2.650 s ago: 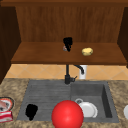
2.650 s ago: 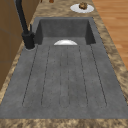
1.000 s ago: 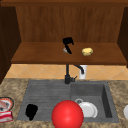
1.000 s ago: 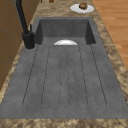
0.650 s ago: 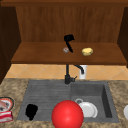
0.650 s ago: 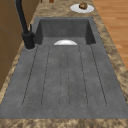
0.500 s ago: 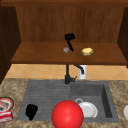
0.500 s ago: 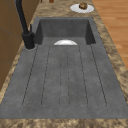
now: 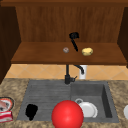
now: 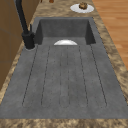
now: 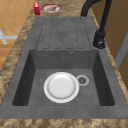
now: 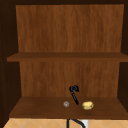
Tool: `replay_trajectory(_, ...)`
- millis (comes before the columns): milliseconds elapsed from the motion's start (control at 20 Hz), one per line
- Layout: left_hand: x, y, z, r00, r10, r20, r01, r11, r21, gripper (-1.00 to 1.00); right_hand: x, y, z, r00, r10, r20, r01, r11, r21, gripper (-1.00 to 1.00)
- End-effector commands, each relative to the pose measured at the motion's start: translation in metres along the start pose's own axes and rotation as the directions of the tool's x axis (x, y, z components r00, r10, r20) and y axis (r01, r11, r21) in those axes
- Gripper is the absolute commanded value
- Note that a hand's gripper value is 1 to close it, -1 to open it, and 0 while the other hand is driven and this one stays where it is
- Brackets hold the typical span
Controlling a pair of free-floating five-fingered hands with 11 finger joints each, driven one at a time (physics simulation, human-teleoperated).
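My right hand (image 9: 73, 35) hovers just above the lower wooden shelf (image 9: 37, 56), between a small grey round thing (image 9: 66, 50) and a yellow lump (image 9: 87, 51). A thin black part reaches down from it towards the shelf board. The upper view has the same hand (image 12: 74, 88), the grey thing (image 12: 66, 104) and the yellow lump (image 12: 87, 105). My left hand (image 9: 31, 111) hangs low over the drainboard at the left, fingers relaxed, holding nothing. A red ball (image 9: 67, 115) sits in front of the sink's middle.
A white plate (image 11: 61, 87) lies in the basin by the drain. The black faucet (image 9: 67, 75) stands behind the sink, a flat white strip on the wall beside it. A plate of meat (image 11: 51, 8) and a red box (image 11: 36, 8) sit at the left end, a plate with a brown item (image 10: 82, 7) at the right.
My right hand has drifted to the right and a little upward along the shelf, from near the grey thing towards the yellow lump. The left hand and the red ball have stayed put.
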Motion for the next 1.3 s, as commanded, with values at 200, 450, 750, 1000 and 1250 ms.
replay_trajectory(200,0.000,0.000,0.000,1.0000,0.000,0.000,0.000,1.0000,0.000,0.00,-0.027,0.007,0.016,0.998,-0.048,0.037,0.042,0.988,0.149,-1.00)
replay_trajectory(450,0.000,0.000,0.000,1.0000,0.000,0.000,0.000,1.0000,0.000,0.00,-0.042,0.014,0.026,0.997,-0.063,0.050,0.051,0.973,0.225,-1.00)
replay_trajectory(750,0.000,0.000,0.000,1.0000,0.000,0.000,0.000,1.0000,0.000,0.00,-0.061,0.016,0.029,0.994,-0.088,0.068,0.064,0.952,0.299,-1.00)
replay_trajectory(1000,0.000,0.000,0.000,1.0000,0.000,0.000,0.000,1.0000,0.000,0.00,-0.075,0.013,0.049,0.995,-0.062,0.082,0.044,0.977,0.209,-1.00)
replay_trajectory(1250,0.000,0.000,0.000,1.0000,0.000,0.000,0.000,1.0000,0.000,0.00,-0.096,0.010,0.060,0.992,-0.066,0.108,0.051,0.990,0.132,-1.00)
